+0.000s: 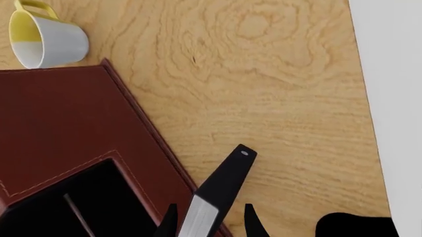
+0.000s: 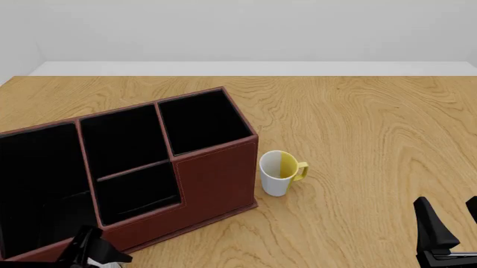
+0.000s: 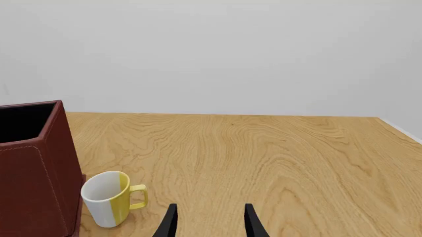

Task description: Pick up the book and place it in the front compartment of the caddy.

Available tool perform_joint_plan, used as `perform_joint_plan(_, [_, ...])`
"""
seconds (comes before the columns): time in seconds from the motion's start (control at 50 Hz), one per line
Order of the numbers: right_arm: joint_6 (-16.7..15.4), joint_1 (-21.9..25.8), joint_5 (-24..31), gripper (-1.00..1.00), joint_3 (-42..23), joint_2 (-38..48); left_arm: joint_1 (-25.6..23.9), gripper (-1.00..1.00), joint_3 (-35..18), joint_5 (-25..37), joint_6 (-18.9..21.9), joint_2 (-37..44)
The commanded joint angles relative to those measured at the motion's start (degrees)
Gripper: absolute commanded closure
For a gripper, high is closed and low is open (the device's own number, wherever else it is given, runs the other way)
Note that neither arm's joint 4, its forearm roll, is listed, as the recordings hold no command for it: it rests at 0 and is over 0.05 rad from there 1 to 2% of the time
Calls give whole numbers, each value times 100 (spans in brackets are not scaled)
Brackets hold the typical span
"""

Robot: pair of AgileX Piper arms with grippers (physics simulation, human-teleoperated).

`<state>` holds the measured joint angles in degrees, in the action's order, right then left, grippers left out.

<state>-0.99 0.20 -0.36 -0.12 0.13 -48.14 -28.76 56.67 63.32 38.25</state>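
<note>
At the lower middle of the left wrist view, the left gripper [image 1: 211, 224] is open around one end of the book [image 1: 221, 190], thin, stiff and likely light, beside the caddy [image 1: 72, 123]; the right gripper [image 3: 209, 221] sits open and empty.

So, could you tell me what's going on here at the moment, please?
The left tool is open around one end of the book, with the rest sticking out past its fingertips, right beside the caddy at the table's near left. The book isn't in the front compartment yet. The right tool hangs open and idle over bare wood. A white-and-yellow mug stands just beside the caddy.
</note>
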Motion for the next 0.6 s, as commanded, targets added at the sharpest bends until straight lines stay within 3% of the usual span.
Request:
perform_joint_plan(0.02, [0, -1, 0, -100, 0, 0, 121, -100, 143, -185, 44, 114])
perform_joint_plan(0.4, [0, 0, 0, -100, 0, 0, 209, -100, 356, -365, -14, 231])
perform_joint_plan(0.46, [-1, 0, -1, -100, 0, 0, 60, -100, 338, -356, -176, 235])
perform_joint_plan(0.48, [1, 1, 0, -100, 0, 0, -47, 100, 310, -370, -198, 138])
perform_joint_plan(0.54, [1, 0, 0, -100, 0, 0, -182, 100, 241, -401, -263, 101])
perform_joint_plan(0.56, [0, 1, 1, -100, 0, 0, 109, 100, 254, -706, 41, 167])
perform_joint_plan(0.6, [-1, -1, 0, -100, 0, 0, -126, 100, 200, -464, -205, 152])
